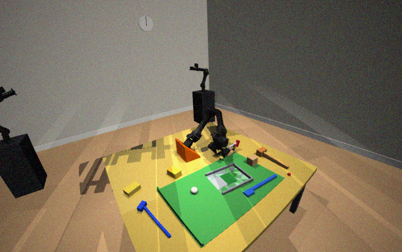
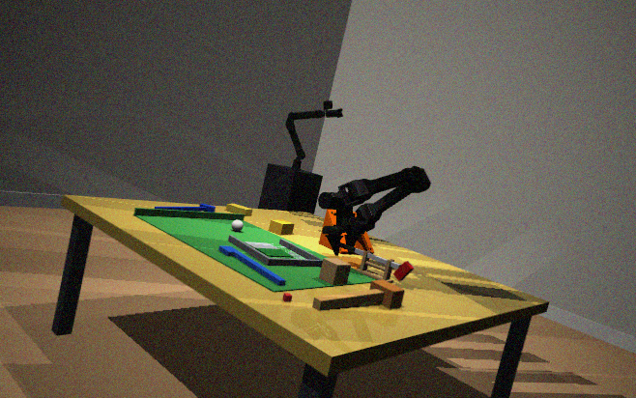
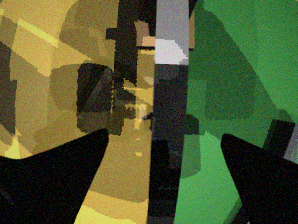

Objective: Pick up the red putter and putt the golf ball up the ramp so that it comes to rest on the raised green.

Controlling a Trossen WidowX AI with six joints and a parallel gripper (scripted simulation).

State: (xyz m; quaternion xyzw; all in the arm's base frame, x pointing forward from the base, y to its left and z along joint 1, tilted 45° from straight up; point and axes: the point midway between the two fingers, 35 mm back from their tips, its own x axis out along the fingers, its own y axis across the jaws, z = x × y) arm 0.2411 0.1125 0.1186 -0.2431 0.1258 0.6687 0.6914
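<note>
The gripper (image 1: 220, 151) is down low at the far end of the table (image 1: 214, 238), its fingers spread wide — close to full stretch — and nothing clamped between them. In the wrist view the two dark fingertips sit well apart, left and right, with the shaft of the red putter (image 3: 166, 129) running straight up the middle of the gap. Whether either pad is touching that shaft, I cannot tell; there is visible room on both sides.

From the side, the red putter (image 2: 382, 263) lies across a small slatted wooden rack (image 2: 373, 265), red head (image 2: 403, 270) poking out toward the table's right edge, grip end reaching back under the gripper (image 2: 344, 241). The orange wedge (image 2: 333, 227) stands just behind the arm.

The golf ball (image 1: 194, 189) sits on the green mat (image 1: 208, 214), well apart from the putter, on the near side of the grey-framed raised green (image 1: 229, 178). A blue bar (image 1: 259, 185) lies just beside that frame, on the side toward the table's right edge.

Edges now — the putter's rack sits right at the mat's far border, where green meets yellow. A tan cube (image 1: 252, 159) stands near the putter head, and a brown wooden mallet (image 1: 272, 157) lies beyond it, toward the right edge. A tiny red cube (image 1: 288, 174) rests near that edge too. The mat between ball and frame shows open green. Off to the left lie two yellow blocks (image 1: 174, 171) and a blue mallet (image 1: 153, 217), well apart from the arm.
</note>
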